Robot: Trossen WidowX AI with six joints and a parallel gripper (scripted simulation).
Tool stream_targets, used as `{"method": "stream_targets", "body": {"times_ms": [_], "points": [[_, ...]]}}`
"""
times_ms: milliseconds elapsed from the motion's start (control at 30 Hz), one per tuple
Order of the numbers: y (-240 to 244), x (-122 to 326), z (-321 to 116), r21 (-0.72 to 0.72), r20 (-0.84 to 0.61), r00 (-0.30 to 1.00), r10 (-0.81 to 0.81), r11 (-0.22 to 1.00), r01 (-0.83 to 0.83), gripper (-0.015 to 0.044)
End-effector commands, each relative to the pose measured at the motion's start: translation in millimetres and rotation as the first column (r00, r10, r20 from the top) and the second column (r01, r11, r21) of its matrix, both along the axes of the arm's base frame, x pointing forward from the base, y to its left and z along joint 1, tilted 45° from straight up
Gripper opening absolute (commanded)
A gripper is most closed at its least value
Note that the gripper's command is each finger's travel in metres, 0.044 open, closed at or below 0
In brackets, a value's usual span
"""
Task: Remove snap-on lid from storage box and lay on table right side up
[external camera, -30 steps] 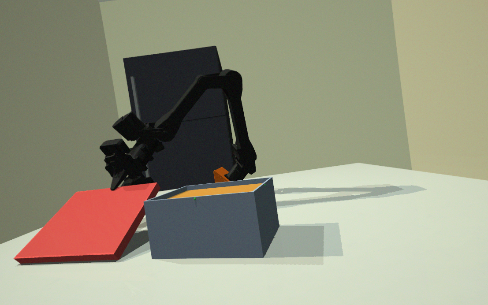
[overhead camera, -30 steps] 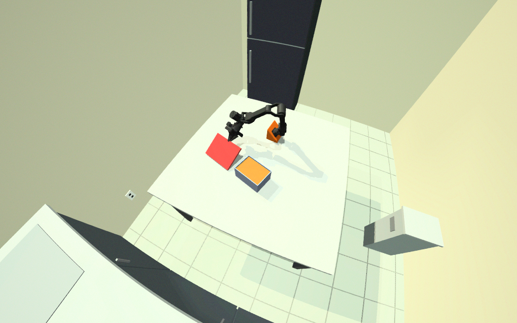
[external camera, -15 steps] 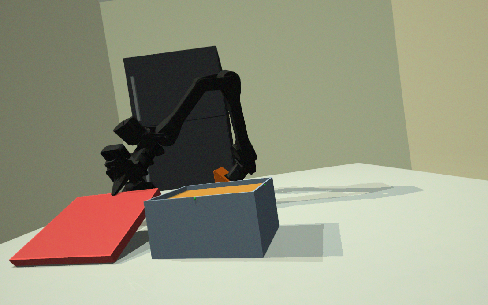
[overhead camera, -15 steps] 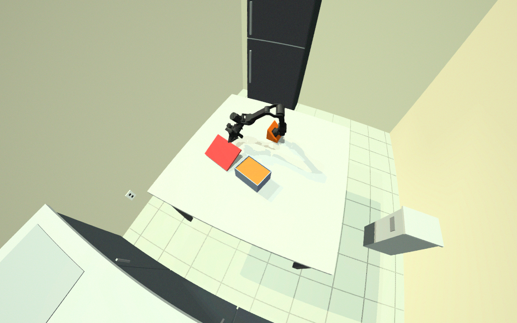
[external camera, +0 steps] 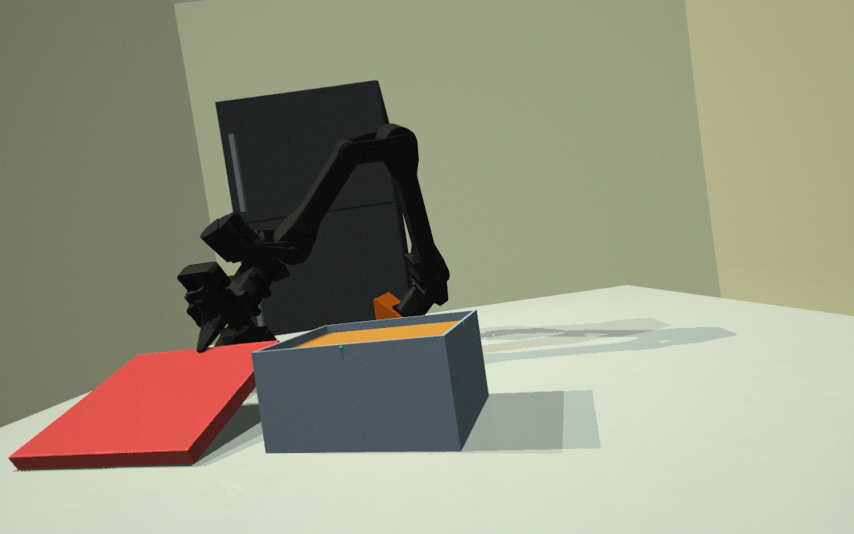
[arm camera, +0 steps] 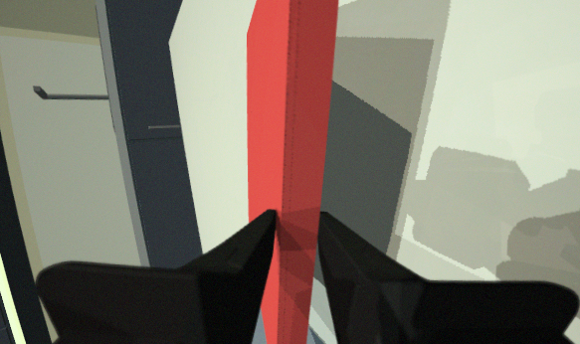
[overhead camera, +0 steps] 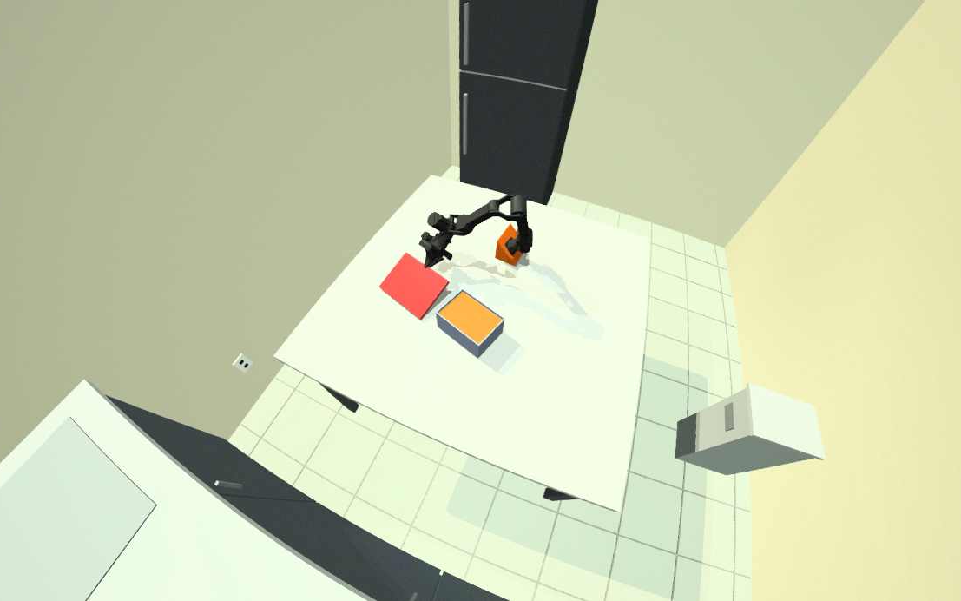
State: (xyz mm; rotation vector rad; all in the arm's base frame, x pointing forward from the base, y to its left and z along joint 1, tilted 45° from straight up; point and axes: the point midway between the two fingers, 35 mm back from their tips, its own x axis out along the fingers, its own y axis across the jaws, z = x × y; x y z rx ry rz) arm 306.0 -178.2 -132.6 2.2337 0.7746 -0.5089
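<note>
Found storage box (overhead camera: 457, 336) (external camera: 359, 398) (arm camera: 257, 338) upright and open-topped on white table (overhead camera: 581, 418) (external camera: 682, 431) (arm camera: 218, 149); taken as landmark. Noted orange surface (overhead camera: 470, 317) (external camera: 383, 333) inside box, just below rim.

Located red lid (overhead camera: 414, 286) (external camera: 144, 405) (arm camera: 268, 124) off storage box, just beside it, left of it in top and exterior views. Recorded as tilted: low along edge nearest exterior camera, raised along edge at gripper (overhead camera: 426, 264) (external camera: 200, 349) (arm camera: 296, 219). Seen with broad red face upward; not lying flat. Low edge touches table.

Observed gripper clamped on raised lid edge, one finger to each side in wrist view; placed behind and left of storage box in exterior view.

Traced black arm (overhead camera: 480, 216) (external camera: 323, 199) back to orange block (overhead camera: 502, 250) (external camera: 386, 304) behind storage box. Marked dark tall cabinet (overhead camera: 513, 112) (external camera: 297, 152) well beyond storage box.
</note>
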Motion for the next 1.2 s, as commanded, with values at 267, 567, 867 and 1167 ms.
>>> {"method": "stream_targets", "body": {"times_ms": [267,567,867,1167], "points": [[14.1,-1.8,-11.2,0.013,-0.018,1.0,0.008,1.0,-0.008,0.0],[7.8,0.1,-7.3,0.013,-0.018,1.0,0.008,1.0,-0.008,0.0131],[8.2,-2.5,-6.9,0.013,-0.018,1.0,0.008,1.0,-0.008,0.0328],[9.4,-20.7,-4.8,0.012,-0.02,1.0,0.008,1.0,-0.008,0.044]]}}
